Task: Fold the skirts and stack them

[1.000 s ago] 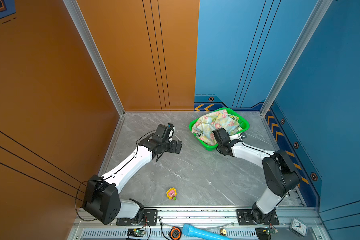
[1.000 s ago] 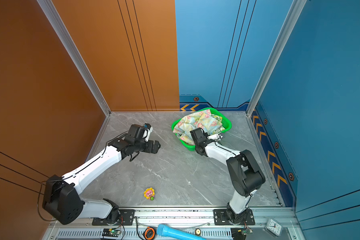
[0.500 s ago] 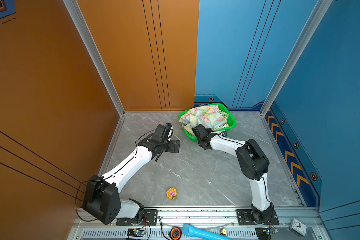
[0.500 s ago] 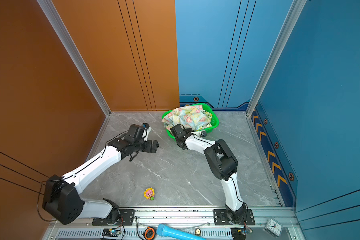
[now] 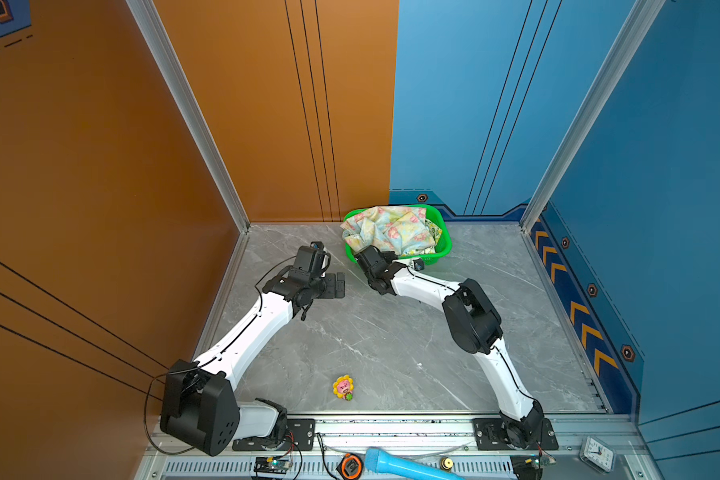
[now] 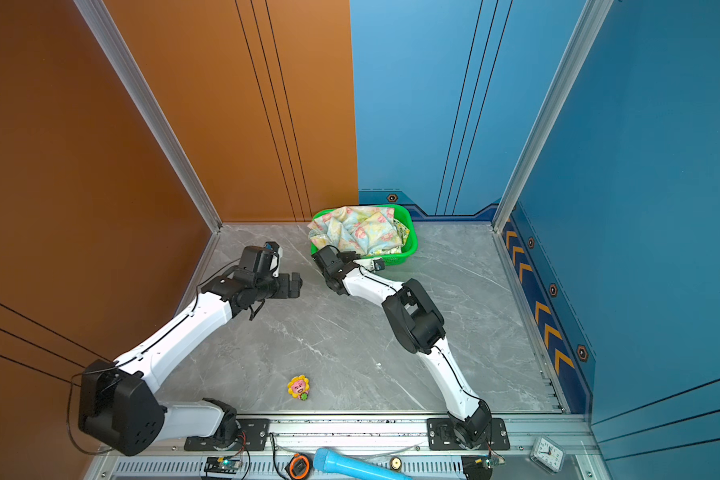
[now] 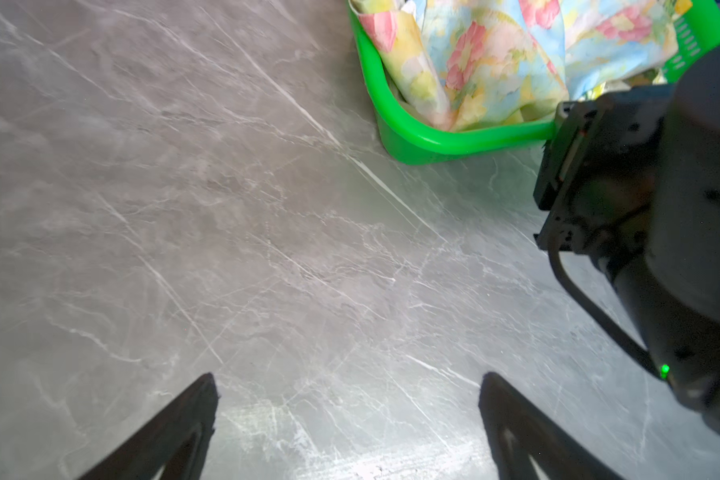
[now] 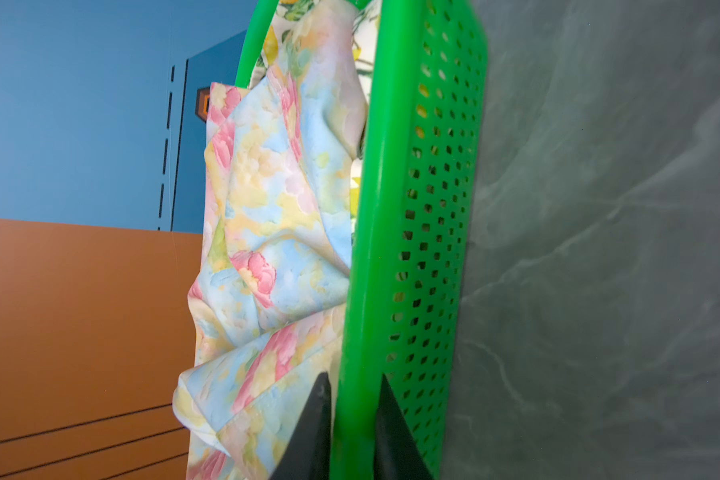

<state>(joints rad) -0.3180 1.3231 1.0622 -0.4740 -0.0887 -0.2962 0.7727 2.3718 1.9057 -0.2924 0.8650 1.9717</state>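
A green mesh basket [image 5: 443, 243] [image 6: 410, 239] stands at the back middle of the grey table, near the wall. The pastel blue-yellow skirt with pink flowers [image 5: 391, 230] [image 6: 358, 228] [image 7: 487, 62] [image 8: 267, 216] is heaped in it. Under that, a white skirt with lemons [image 5: 433, 230] [image 8: 360, 54] peeks out. My right gripper [image 5: 362, 253] [image 6: 323, 253] [image 8: 354, 378] is shut on the basket's near-left rim [image 8: 375, 208], one finger inside and one outside. My left gripper [image 5: 335, 284] [image 6: 294, 284] [image 7: 348, 380] hangs open over bare table, left of the basket.
A small sunflower toy [image 5: 343, 387] [image 6: 298, 387] lies near the table's front edge. On the front rail sit a blue cylinder [image 5: 404, 467], a tape measure [image 5: 351, 465] and a small clock [image 5: 597, 455]. Walls close in the back and both sides.
My right gripper has dragged the basket left and back, from the back right toward the back middle. The left arm has barely moved.
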